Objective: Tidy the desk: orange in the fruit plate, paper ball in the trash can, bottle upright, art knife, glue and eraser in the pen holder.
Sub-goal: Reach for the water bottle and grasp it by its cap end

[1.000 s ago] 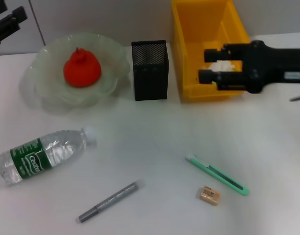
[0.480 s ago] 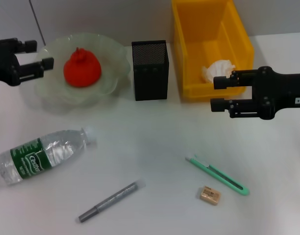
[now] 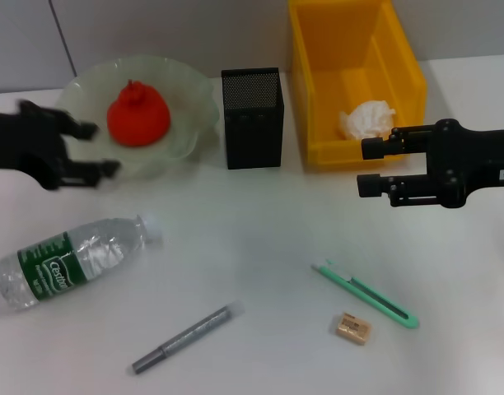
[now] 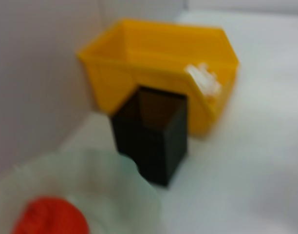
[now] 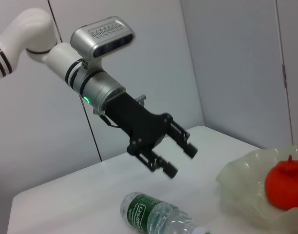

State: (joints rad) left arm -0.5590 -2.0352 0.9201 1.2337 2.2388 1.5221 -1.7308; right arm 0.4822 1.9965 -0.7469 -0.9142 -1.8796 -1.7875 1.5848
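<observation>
my left gripper [image 3: 100, 148] hung over the desk [image 3: 260, 222] near its left edge, fingers spread with nothing between them, just in front of the fruit plate [image 3: 190, 123]; the right wrist view showed it above the bottle [image 5: 156, 217]. the orange [image 3: 137, 115] sat in that plate toward the far left corner. the bottle [image 3: 67, 259] lay on its side by the left edge, nearer me than the gripper, cap pointing toward the middle.

my right gripper [image 3: 369, 167] hovered by the right edge, fingers parted and empty, just in front of the trash can [image 3: 318, 82], which stood at the far edge with the paper ball [image 3: 367, 119] inside it. the pen holder [image 3: 252, 119] stood upright between plate and bin, close to both.

toward the near edge nothing blocked the small things: the glue [image 3: 182, 339] lay left of centre, the art knife [image 3: 366, 295] lay slanted right of centre, and the eraser [image 3: 352, 327] sat just beside the knife, apart from it.
</observation>
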